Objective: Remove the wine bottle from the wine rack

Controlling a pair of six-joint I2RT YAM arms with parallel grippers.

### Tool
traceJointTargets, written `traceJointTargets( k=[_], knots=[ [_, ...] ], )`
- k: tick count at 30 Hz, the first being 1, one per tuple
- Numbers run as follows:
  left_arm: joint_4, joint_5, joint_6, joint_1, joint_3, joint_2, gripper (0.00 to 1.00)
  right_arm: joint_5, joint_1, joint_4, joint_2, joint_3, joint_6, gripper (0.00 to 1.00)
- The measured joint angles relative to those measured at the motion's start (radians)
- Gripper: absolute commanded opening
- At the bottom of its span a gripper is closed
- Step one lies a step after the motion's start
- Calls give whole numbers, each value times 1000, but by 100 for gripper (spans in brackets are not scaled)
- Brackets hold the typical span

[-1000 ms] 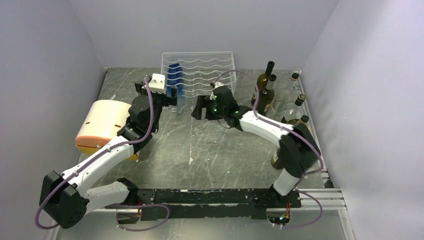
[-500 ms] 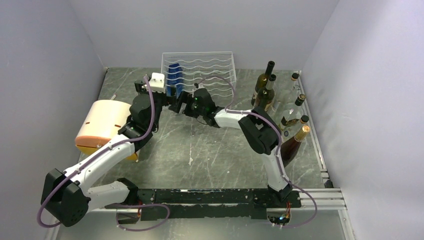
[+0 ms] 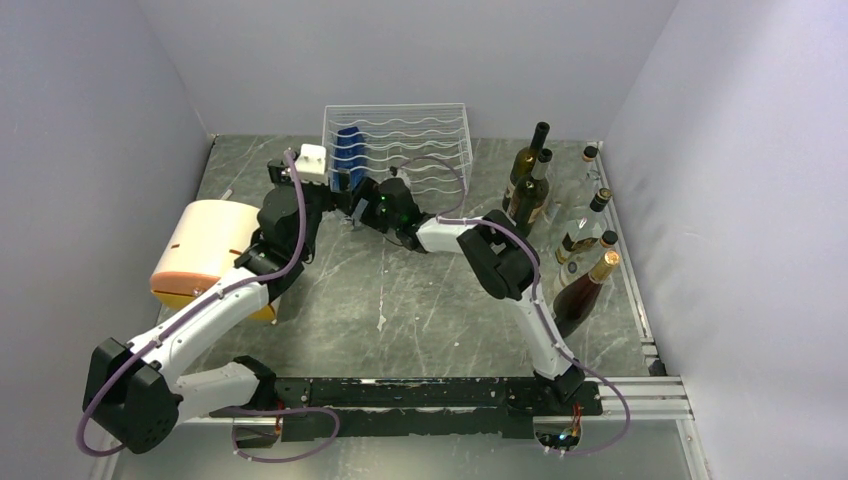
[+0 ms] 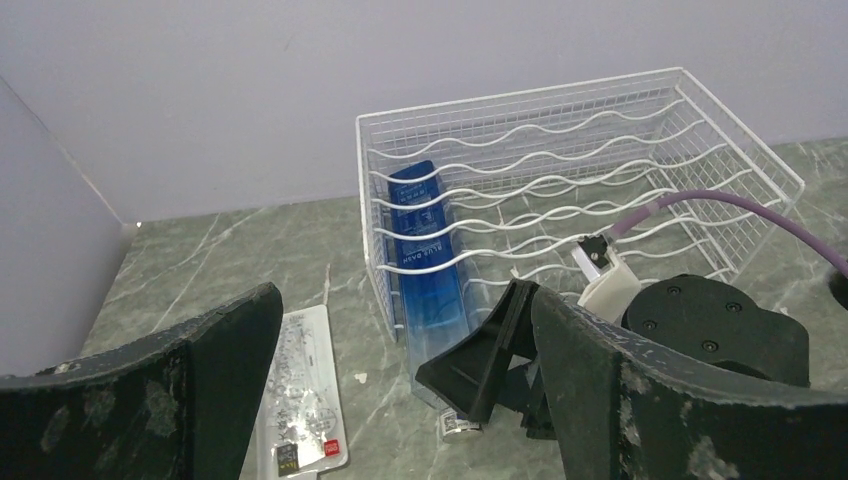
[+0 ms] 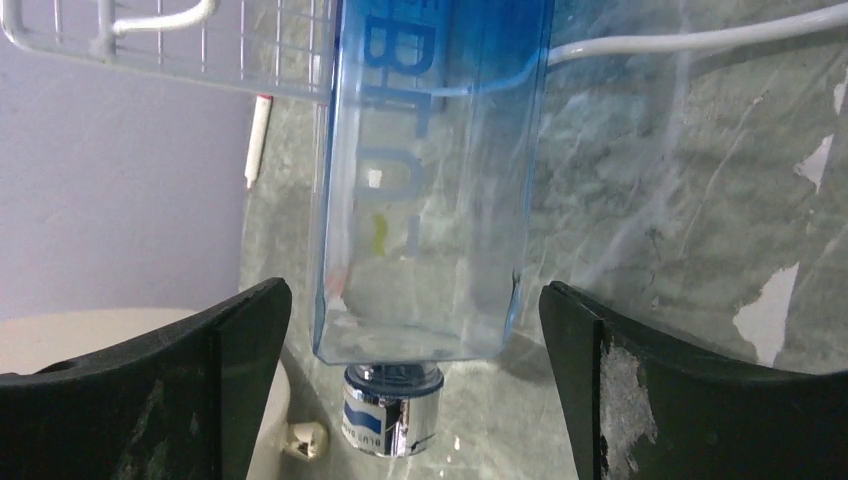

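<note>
On the left side of the surface (image 3: 420,300) lay a cream drum (image 3: 205,245), which had no part in the job. Next to it, the left end effector (image 4: 405,310) hovered in front of the wine rack (image 4: 620,130) with its jaws spread wide and nothing between them.

The wine bottle (image 4: 425,260) lay on its side in the leftmost channel of the rack. Its silver cap (image 5: 390,415) pointed out of the front, toward the arms. Which tier carried it could not be told for sure.

The right end effector (image 5: 412,320) was fully open as well, one jaw on each side of the bottle's shoulder, with a gap on both sides and no contact.

The bottle was clear blue with a square body and flat faces. It looked see-through and probably almost empty, so it was likely light. Its smooth walls seemed slippery, and breakable if they were glass. The best hold was probably on the two flat sides just behind the shoulder, not on the small round cap. A straight pull along the channel would likely keep it from catching on the wavy wires.

At the far right, several standing bottles (image 3: 530,180) were grouped well apart from the rack.
</note>
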Motion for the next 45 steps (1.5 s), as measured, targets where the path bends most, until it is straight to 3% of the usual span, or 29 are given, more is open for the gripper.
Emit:
traceJointTargets(
  k=[10, 20, 26, 33, 45],
  knots=[
    [-10, 23, -16, 18, 0, 0, 97, 45, -16, 50, 93, 104, 80, 94],
    [-20, 47, -30, 30, 0, 14, 96, 64, -14, 104, 107, 94, 91, 67],
    [-27, 56, -40, 33, 2, 15, 96, 31, -17, 203, 51, -42, 104, 49],
    [-37, 72, -48, 36, 11, 25, 96, -14, -15, 257, -97, -264, 101, 36],
    [-43, 121, -56, 37, 17, 39, 95, -70, -11, 171, -497, -660, 17, 15]
  ],
)
